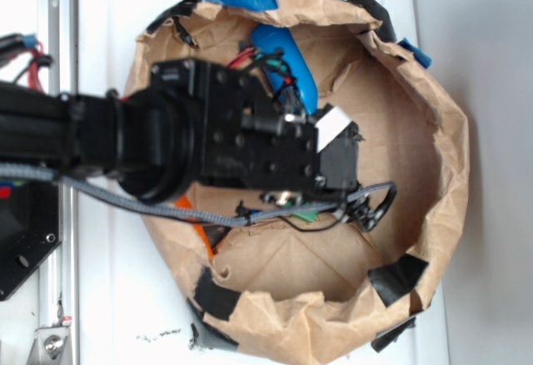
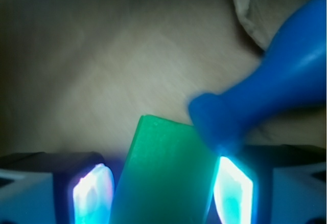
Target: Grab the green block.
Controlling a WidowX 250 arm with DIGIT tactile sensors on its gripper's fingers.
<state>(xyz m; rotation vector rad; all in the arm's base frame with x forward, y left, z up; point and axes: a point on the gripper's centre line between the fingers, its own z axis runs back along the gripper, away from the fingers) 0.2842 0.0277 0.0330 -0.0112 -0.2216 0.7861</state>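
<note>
Gripper lowered into the paper nest, astride the green block

The white table (image 1: 108, 23) carries a crumpled brown paper nest (image 1: 433, 107) whose taped-up walls keep the toys from sliding out. The black arm (image 1: 166, 140) reaches in from 9 o'clock and hides most of the floor, so only a sliver of the green block (image 1: 305, 214) shows at the wrist's 6 o'clock edge. The blue bottle (image 2: 276, 86) lies at 1 o'clock in the wrist view, its neck touching or overlapping the block's far right corner; that crowding likely explains the close, low approach. An orange stick (image 1: 202, 233) peeks out at 7 o'clock under the arm. The gripper (image 2: 162, 193) is spread, 1 glowing pad on each side of the block (image 2: 163, 173), not yet clamped on it.
</note>
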